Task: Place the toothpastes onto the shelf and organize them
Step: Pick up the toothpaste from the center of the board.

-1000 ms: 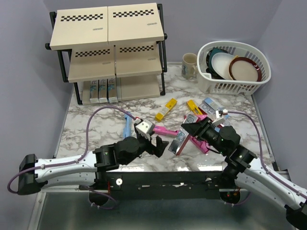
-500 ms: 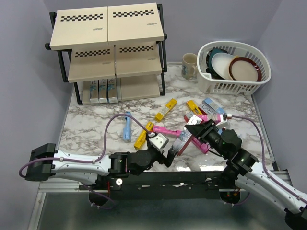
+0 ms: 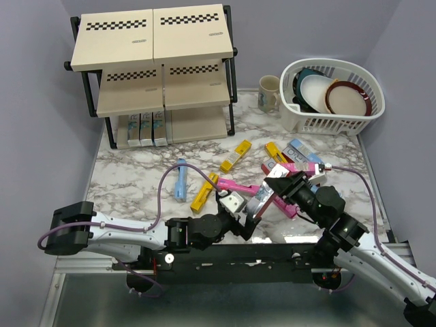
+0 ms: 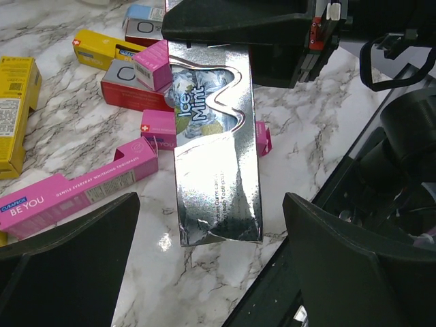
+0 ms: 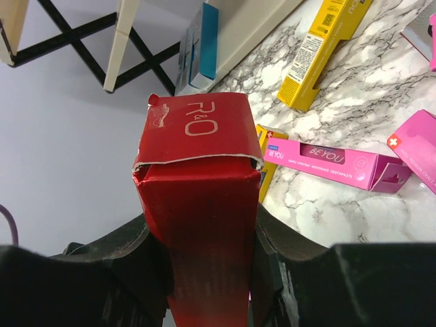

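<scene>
Marble surface [image 3: 129, 184] carries the shelf [image 3: 153, 41] at its far left corner, with three toothpaste cartons [image 3: 141, 128] standing at the left end of its bottom tier. Close to the near edge, the right hand [image 3: 278, 187] is clenched on one end of a silver Ice Mint carton [image 4: 214, 157], which slants down toward the surface. The left hand [image 3: 248, 223] is spread wide, one finger on each side of the carton's free end, not touching it. Loose pink cartons [image 3: 235, 185] and yellow cartons [image 3: 236, 155] lie behind it.

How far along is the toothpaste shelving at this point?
Early. Done: a few cartons stand on the bottom tier of the shelf. In hand: the right gripper holds a silver carton between the fingers of the open left gripper. Left: many loose cartons on the table.
</scene>
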`<state>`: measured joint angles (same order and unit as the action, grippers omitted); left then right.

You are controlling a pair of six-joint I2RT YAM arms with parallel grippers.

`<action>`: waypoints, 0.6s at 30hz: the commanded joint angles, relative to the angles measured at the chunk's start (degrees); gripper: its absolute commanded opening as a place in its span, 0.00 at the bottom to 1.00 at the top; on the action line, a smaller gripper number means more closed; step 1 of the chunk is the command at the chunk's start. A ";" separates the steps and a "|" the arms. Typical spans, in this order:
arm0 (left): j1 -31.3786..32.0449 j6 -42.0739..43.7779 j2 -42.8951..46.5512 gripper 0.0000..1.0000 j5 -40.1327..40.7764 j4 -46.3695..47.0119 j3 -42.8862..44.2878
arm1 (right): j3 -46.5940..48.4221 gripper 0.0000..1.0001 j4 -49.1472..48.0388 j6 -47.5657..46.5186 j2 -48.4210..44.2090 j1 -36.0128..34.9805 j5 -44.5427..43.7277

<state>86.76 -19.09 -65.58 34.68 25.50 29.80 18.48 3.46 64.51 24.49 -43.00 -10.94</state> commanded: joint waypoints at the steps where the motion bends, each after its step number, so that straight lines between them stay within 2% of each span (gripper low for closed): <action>1: 0.34 -3.05 -0.15 0.99 2.76 2.45 -0.36 | -0.46 0.34 -2.49 1.06 -1.73 0.11 -2.07; 10: 0.25 -5.25 -4.99 0.98 5.13 6.75 -0.36 | -1.51 0.34 -4.78 1.93 -1.90 0.11 -1.01; 18: -0.63 -4.90 -6.75 0.89 7.51 12.38 -1.32 | -2.83 0.34 -5.66 2.99 -2.17 0.11 -0.22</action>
<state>86.74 -23.35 -71.50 38.13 31.20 29.67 16.49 2.04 65.58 23.29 -43.00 -11.03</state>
